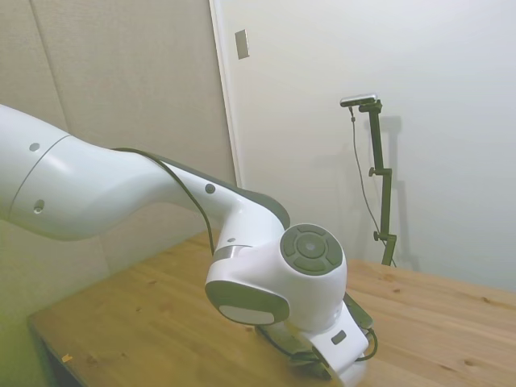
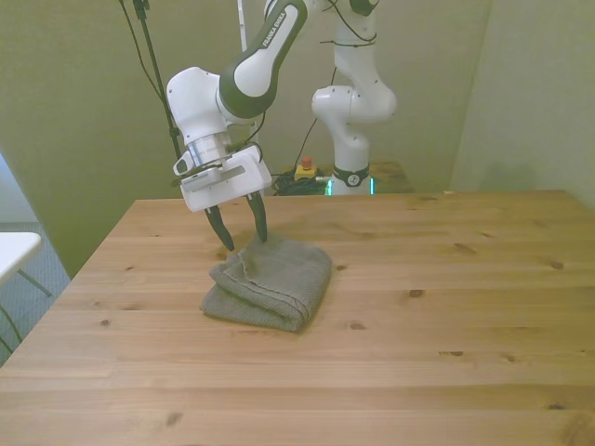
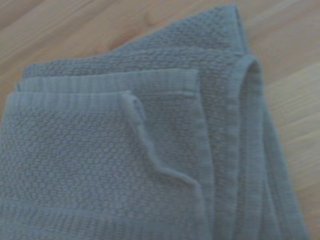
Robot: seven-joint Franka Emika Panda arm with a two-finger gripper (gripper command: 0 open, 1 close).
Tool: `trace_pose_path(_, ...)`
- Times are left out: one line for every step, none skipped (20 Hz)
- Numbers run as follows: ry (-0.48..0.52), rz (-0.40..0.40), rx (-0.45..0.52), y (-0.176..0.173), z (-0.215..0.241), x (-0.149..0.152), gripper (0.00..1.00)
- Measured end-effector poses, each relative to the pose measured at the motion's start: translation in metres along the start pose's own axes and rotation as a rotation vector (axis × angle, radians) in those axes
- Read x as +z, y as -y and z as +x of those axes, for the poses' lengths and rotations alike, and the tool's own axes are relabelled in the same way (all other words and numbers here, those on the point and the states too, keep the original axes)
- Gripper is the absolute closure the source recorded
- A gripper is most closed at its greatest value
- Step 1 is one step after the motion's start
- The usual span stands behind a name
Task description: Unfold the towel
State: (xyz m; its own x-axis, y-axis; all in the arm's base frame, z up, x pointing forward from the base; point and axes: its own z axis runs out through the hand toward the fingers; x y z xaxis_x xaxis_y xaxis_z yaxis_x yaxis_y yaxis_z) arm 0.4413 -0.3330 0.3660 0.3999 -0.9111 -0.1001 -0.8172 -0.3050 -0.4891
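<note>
I am holding my gripper with its two dark fingers spread apart and pointing down, their tips hanging at the rear corner of the towel, on the front view's left side of it. I am not gripping anything yet; whether the tips are already brushing the cloth I cannot tell.

The towel is lying just below and in front of my gripper, a grey-olive bundle folded over on itself on the wooden table. In the wrist view the towel is filling nearly the whole picture, and I am seeing several stacked layers with thick hemmed edges and one loose corner flap lying on top. I judge that my fingers are parted so that they can straddle a top layer near that corner, since lifting an upper edge is what would open the fold.

In the side view my own arm is blocking most of the towel, with only a sliver showing beside the wrist.

There is light lettering running along my forearm in the front view, but it is too small for me to read. The towel is showing no label.
</note>
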Motion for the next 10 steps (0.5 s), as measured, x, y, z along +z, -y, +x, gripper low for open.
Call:
trace_pose_path(0.006,0.004,-0.007,0.003,-0.002,0.001,0.0)
trace_pose_path(0.015,0.014,-0.012,0.006,-0.005,0.003,0.0)
trace_pose_path(0.023,0.021,-0.018,0.009,-0.007,0.005,0.0)
trace_pose_path(0.032,0.026,-0.021,0.011,-0.009,0.007,0.0)
trace_pose_path(0.044,0.029,-0.025,0.013,-0.012,0.009,0.0)
trace_pose_path(0.053,0.03,-0.029,0.015,-0.015,0.011,0.0)
trace_pose_path(0.058,0.031,-0.034,0.017,-0.017,0.011,0.0)
trace_pose_path(0.061,0.032,-0.037,0.018,-0.019,0.012,0.0)
trace_pose_path(0.064,0.033,-0.038,0.018,-0.022,0.012,0.0)
trace_pose_path(0.066,0.033,-0.037,0.017,-0.023,0.012,0.0)
